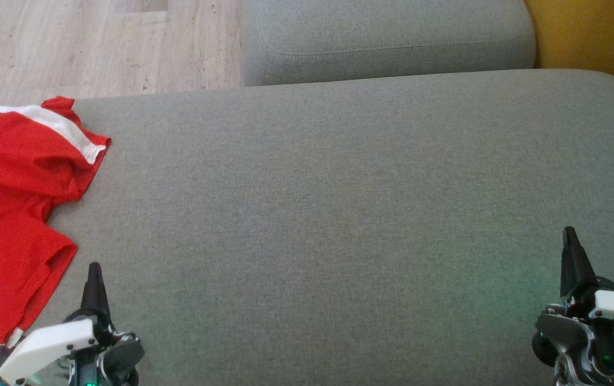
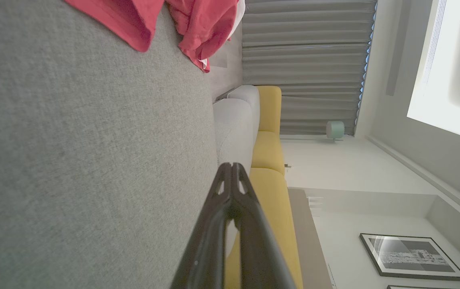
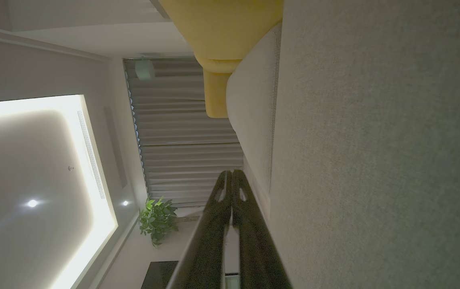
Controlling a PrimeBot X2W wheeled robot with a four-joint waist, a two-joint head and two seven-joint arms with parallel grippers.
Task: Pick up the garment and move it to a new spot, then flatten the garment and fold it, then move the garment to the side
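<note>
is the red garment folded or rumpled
Rumpled: the red garment lies bunched at the grey cushion's left edge, creased and uneven, no neat fold.

Support surface: a wide grey upholstered cushion point(image 1: 339, 214) with a woven fabric cover and rounded far corners. One item lies directly on it: a red garment point(image 1: 6, 203) with a white band point(image 1: 65, 128), positioned at the cushion's far-left area. The garment is rumpled and folded over itself, not flat. Its left portion extends past the head view's edge.
</note>
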